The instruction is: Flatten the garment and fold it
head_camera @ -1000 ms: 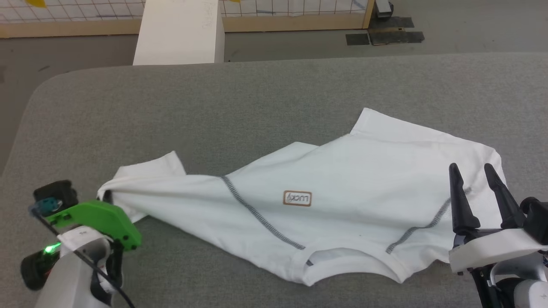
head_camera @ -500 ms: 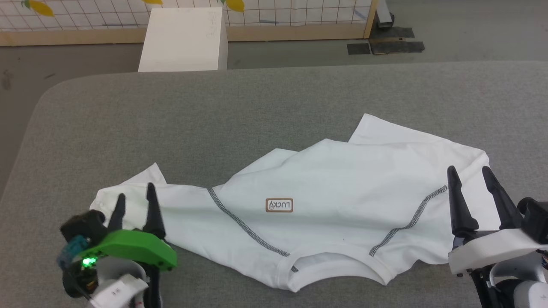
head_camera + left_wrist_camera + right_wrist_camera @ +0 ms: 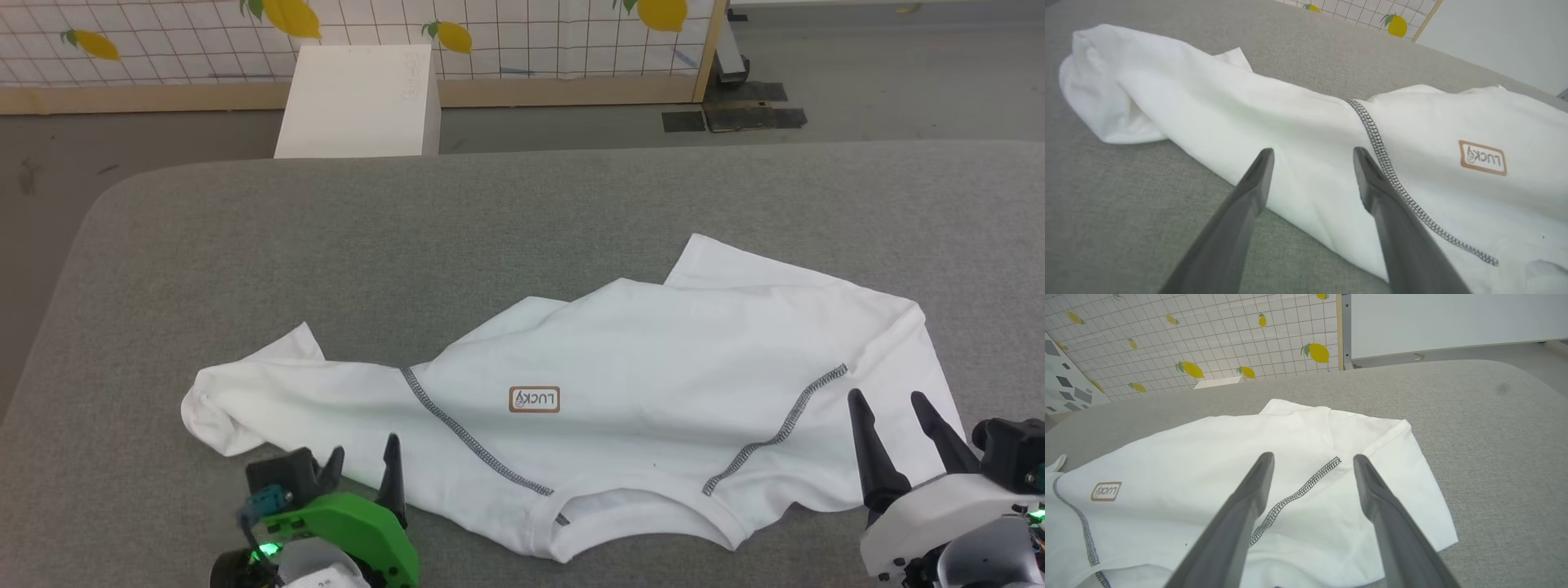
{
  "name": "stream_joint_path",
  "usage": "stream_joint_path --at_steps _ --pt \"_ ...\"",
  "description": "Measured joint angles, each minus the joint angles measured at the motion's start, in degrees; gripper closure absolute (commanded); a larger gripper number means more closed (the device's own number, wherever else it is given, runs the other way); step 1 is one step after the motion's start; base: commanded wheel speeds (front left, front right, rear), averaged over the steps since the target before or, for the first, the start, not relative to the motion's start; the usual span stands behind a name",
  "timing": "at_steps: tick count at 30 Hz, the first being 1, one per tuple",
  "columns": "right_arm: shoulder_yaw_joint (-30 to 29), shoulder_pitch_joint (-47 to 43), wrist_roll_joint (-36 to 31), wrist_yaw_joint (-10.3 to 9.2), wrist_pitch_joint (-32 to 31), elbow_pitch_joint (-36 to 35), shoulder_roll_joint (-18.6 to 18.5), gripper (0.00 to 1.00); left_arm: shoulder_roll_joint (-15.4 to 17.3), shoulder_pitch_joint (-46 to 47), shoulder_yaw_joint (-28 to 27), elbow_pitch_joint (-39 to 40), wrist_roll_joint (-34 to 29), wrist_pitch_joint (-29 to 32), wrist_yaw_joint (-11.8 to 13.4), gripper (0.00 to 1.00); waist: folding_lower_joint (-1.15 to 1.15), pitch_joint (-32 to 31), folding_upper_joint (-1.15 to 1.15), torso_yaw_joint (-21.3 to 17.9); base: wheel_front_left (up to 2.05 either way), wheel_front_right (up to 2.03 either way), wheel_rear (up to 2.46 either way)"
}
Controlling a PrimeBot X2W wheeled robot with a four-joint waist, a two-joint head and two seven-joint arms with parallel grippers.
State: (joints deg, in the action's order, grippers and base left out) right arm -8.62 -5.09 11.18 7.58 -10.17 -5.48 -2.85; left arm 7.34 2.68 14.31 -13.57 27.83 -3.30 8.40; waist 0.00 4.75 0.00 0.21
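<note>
The white garment [image 3: 653,367] lies crumpled and slanted on the grey table, its tan patch [image 3: 534,399] facing up and its neckline toward the near edge. One sleeve trails left to a bunched end [image 3: 214,407]. My left gripper [image 3: 366,453] stands open at the near edge of that sleeve, empty. In the left wrist view the left gripper [image 3: 1313,152] hovers over the sleeve [image 3: 1216,110], beside the zigzag seam [image 3: 1372,126]. My right gripper [image 3: 887,400] is open over the garment's right shoulder. In the right wrist view the right gripper [image 3: 1313,456] frames the seam [image 3: 1298,494].
A rigid white box [image 3: 359,102] stands on the floor beyond the table's far edge. Behind it runs a gridded wall panel with lemons [image 3: 506,33]. Dark mats [image 3: 735,118] lie on the floor at the back right. The table's rounded left corner [image 3: 90,220] is well beyond the sleeve end.
My left gripper let go of the sleeve end and drew back right, toward the near edge; the sleeve now rests on the table. The camera tilted up. The right gripper sits lower in view.
</note>
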Motion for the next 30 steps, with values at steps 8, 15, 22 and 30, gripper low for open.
stream_joint_path --at_steps 8,15,22,30 --pt "0.1 -0.4 0.4 0.0 -0.5 -0.5 0.0 0.0 -0.1 -1.3 3.8 1.5 0.8 16.2 3.8 0.0 0.0 -0.5 0.0 -1.1 0.0 0.0 0.0" --pt "0.6 -0.8 1.0 0.0 -0.5 -0.7 0.0 0.0 0.0 -1.7 4.7 3.0 2.1 23.7 6.4 0.0 0.0 -0.3 0.0 -1.7 0.0 0.0 0.0" --pt "1.2 -0.5 1.0 0.0 -0.4 -1.1 0.0 0.0 -0.3 0.2 4.8 2.1 2.6 24.2 6.5 0.0 0.0 1.5 0.0 -2.7 0.0 0.0 0.0" --pt "0.5 -0.5 1.0 0.0 -1.5 -1.3 0.0 0.0 0.3 1.7 3.9 1.7 3.4 22.7 5.2 1.0 0.0 2.5 0.0 -3.8 0.0 0.0 0.0"
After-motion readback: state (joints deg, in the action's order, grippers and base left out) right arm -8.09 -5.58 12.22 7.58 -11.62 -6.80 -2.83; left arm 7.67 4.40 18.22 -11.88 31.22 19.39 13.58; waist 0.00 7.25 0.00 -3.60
